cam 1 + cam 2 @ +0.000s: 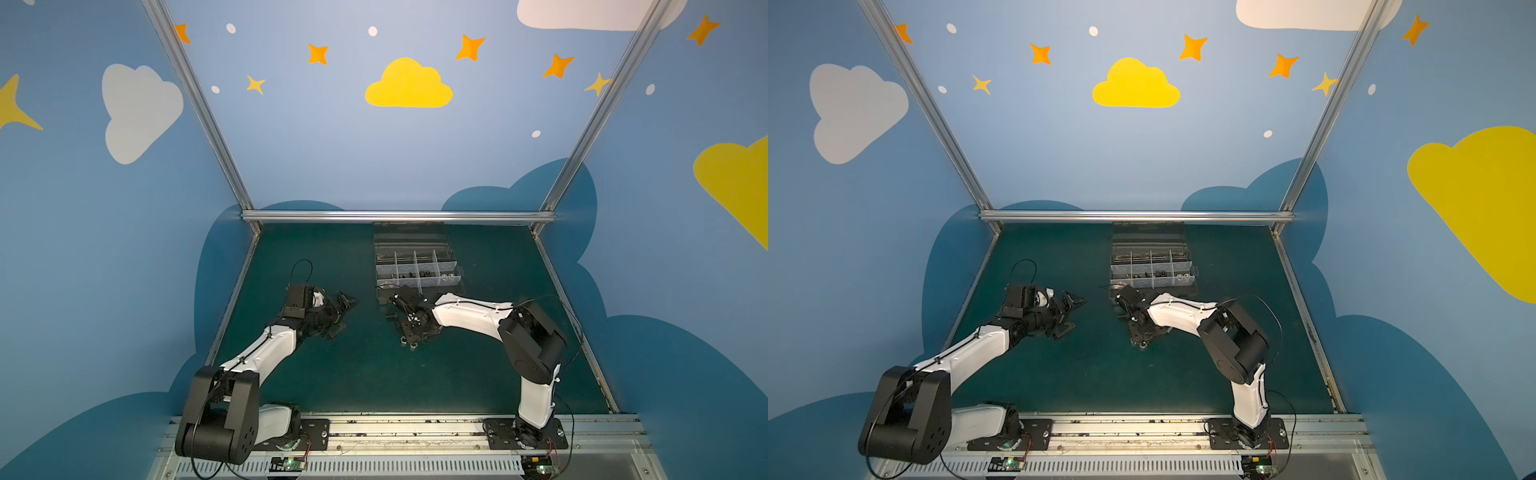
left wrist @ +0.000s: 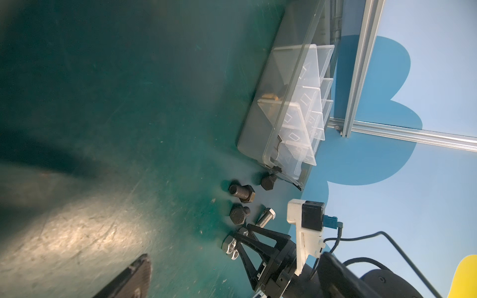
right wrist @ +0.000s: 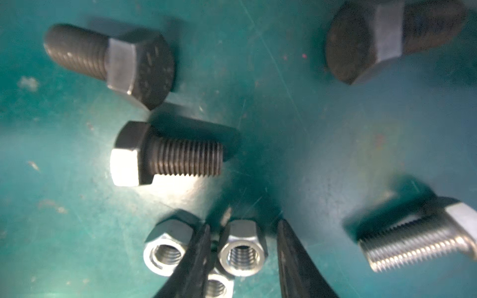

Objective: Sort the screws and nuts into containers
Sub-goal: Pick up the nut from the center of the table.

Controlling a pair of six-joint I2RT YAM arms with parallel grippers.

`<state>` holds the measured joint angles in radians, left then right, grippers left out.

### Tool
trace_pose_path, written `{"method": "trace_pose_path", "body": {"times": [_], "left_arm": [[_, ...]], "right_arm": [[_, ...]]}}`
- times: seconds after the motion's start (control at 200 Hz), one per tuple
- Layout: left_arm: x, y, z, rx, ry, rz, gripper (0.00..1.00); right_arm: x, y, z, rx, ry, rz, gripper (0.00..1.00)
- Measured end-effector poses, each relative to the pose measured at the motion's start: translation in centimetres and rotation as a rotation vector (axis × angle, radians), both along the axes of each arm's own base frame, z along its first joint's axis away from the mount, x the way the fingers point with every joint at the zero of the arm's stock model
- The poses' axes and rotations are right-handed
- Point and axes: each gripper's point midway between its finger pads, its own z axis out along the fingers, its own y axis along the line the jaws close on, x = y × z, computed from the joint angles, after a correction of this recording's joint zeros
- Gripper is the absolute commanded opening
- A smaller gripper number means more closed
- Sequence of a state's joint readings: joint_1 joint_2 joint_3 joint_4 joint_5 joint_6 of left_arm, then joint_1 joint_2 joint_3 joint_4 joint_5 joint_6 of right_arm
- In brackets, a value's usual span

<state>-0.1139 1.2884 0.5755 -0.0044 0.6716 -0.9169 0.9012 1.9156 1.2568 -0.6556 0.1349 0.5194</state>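
Right claw point(image 3: 244, 224) is straddling a silver nut point(image 3: 242, 254) on the table point(image 3: 309, 154), jaws part-open. Left claw point(image 1: 345, 316) is hovering wide open, empty.

shiny metal nuts point(image 3: 242, 254), matt dark screws point(image 3: 167, 154), perhaps rubbery mat point(image 3: 309, 129)

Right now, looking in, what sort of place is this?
Probably a robot test booth: a left arm and right arm bolted to a rail by a green table, cloud-painted panels in an aluminium frame, loose screws and nuts near an organiser box.
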Motion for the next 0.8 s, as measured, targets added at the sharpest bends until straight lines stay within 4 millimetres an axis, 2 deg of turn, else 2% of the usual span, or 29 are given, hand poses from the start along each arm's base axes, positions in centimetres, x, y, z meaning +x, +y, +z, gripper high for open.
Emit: {"method": "trace_pose_path", "body": {"times": [0.451,0.671,0.801], "left_arm": [[-0.01,0.00,-0.01,0.000,0.000,0.000,1.00],[0.00,0.01,-0.01,0.001,0.000,0.000,1.00],[0.00,0.02,0.00,0.001,0.000,0.000,1.00]], "right_arm": [[0.08,-0.05,0.01,-0.005,-0.007,0.002,0.18],[0.26,-0.20,0.09,-0.012,-0.019,0.005,0.00],[0.26,-0.79,0.24,-0.019,-0.019,0.018,0.00]]}}
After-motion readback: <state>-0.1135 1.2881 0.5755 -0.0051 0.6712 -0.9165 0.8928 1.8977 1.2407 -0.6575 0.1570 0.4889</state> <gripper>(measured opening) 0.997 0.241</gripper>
